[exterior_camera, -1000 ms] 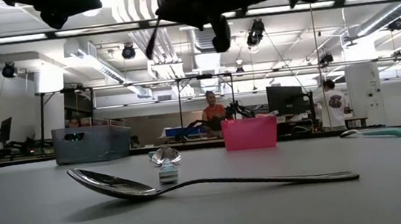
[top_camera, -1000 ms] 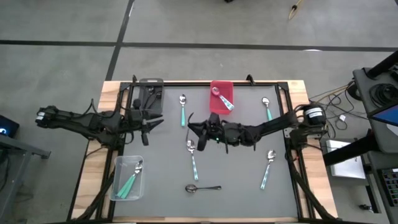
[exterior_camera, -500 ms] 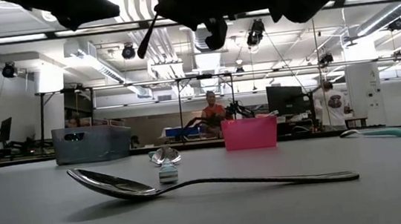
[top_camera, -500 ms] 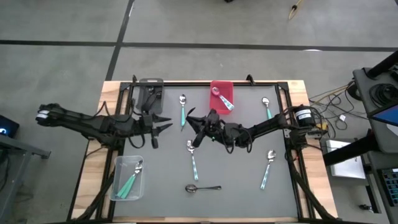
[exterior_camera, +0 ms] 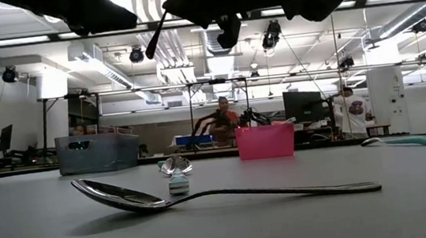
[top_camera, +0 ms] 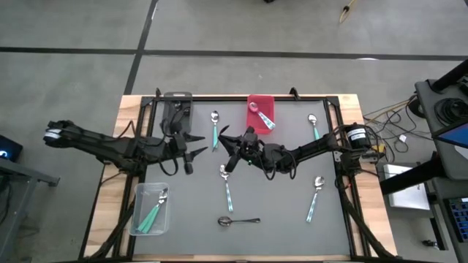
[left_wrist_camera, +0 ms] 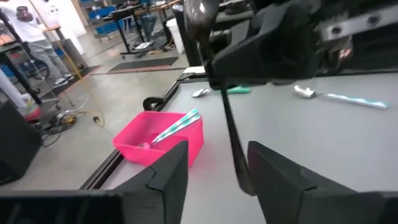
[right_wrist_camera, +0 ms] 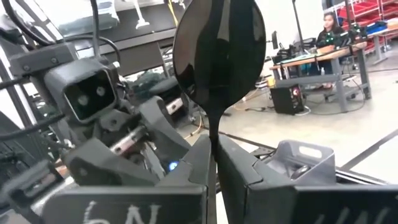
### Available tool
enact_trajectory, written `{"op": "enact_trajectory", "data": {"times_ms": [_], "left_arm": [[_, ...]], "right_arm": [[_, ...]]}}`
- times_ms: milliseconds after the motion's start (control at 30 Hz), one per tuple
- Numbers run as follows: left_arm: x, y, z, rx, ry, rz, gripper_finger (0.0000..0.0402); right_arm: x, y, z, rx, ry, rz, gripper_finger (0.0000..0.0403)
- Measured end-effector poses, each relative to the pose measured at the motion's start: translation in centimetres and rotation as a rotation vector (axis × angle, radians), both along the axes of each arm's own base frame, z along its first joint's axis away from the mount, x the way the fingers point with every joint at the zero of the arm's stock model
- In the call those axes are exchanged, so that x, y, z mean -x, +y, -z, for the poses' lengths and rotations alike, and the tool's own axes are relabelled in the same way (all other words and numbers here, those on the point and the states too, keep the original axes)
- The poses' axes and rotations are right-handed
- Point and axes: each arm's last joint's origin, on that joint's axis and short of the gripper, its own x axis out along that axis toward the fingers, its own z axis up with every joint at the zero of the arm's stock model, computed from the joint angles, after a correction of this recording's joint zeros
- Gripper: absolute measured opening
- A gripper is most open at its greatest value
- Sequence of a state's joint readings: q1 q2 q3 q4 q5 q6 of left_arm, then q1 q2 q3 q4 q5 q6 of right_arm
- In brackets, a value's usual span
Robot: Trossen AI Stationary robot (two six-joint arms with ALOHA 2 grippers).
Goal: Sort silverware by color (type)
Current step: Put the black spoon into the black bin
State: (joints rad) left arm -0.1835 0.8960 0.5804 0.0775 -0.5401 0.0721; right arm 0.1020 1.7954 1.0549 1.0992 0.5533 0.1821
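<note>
Clamped together on the stem of a black spoon, the right gripper hangs above the middle of the grey table; in its wrist view the dark bowl stands upright just past the fingertips, the stem running down between them. Facing it from nine o'clock, the left gripper has its jaws spread apart, and in the left wrist view the same spoon's thin stem hangs in the gap between the two fingers without touching either. White letters, seemingly "N", show on the right gripper's body in its wrist view; the rest cannot be read. On the table below, a teal-handled spoon lies just at six o'clock of the right gripper, and another teal spoon lies toward twelve o'clock between the two grippers. Two more teal spoons lie toward three and four o'clock, well apart. A dark spoon lies at six o'clock near the table's front edge, filling the low view. The red bin at twelve o'clock holds a teal-handled spoon, the clear bin at seven o'clock holds several, and a grey bin sits at eleven o'clock. A person sits far behind the table.
</note>
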Motion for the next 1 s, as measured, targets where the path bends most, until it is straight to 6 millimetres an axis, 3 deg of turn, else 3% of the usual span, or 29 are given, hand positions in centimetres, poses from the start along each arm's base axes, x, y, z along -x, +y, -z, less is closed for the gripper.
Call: {"op": "enact_trajectory", "data": {"times_ms": [200, 1000], "left_arm": [[-0.7, -0.1, 0.8, -0.054, 0.06, 0.01, 0.0175], [-3.8, -0.4, 2.2, -0.114, 0.037, -0.069, 0.0176]], "right_arm": [[-0.1, 0.0, -0.2, 0.0, -0.007, 0.0, 0.0009], [0.0, -0.1, -0.3, 0.006, -0.008, 0.054, 0.0009]]}}
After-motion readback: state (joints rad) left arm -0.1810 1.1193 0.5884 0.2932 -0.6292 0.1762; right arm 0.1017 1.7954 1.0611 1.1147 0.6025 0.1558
